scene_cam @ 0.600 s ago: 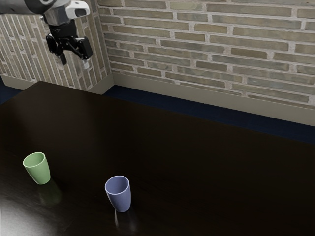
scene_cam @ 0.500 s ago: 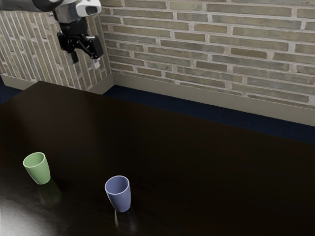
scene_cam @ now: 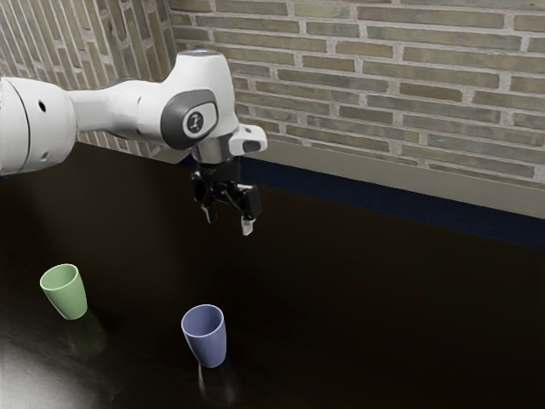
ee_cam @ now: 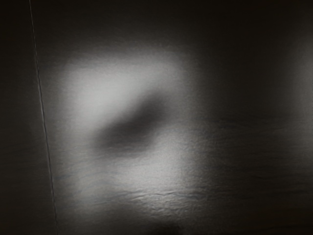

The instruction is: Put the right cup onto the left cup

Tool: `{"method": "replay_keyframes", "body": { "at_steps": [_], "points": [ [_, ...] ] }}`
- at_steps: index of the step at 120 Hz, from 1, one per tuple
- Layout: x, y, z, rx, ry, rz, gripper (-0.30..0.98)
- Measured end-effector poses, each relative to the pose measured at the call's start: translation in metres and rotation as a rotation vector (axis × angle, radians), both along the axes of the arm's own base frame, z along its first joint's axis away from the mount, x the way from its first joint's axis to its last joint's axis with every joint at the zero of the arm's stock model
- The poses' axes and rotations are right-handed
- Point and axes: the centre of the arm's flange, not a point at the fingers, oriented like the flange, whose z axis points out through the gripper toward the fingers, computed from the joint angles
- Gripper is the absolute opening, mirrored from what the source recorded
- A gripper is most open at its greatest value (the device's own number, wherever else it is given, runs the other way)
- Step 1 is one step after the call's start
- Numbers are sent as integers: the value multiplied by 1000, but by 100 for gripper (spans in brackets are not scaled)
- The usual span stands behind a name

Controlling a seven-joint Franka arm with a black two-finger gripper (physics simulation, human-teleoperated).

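The black gripper (scene_cam: 229, 220) hangs above the dark, glossy tabletop (scene_cam: 358, 298), its two fingers spread apart. The smooth green cup (scene_cam: 70, 298) and blue cup (scene_cam: 209, 344) stand upright, well apart, each round-mouthed and tapering to a narrower base. The wrist view shows pale, blurry sheen on faintly rippled grain, beside a thin straight seam (ee_cam: 41, 107).

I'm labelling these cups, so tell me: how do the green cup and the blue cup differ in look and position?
The green cup is pale green, while the blue cup is a muted violet-blue. The green cup stands nearer the exterior view's left edge; the blue cup is farther toward that view's right. Both stand upright on the table, open-topped, narrowing toward the base.
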Motion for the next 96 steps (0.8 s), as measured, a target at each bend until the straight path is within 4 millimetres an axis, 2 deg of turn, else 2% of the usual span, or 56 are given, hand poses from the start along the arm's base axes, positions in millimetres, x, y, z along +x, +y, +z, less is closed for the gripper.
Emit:
{"method": "replay_keyframes", "body": {
  "at_steps": [14,25,46,57,77,96],
  "points": [
    [-22,2,-34,-23,6,84,66],
    [-51,9,-40,-46,2,150,66],
    [-87,6,-48,-66,-8,257,66],
    [-98,-5,-52,-46,-19,270,66],
    [-132,-41,-67,-23,1,263,66],
    [-144,-44,-82,-4,28,322,66]
  ]
}}
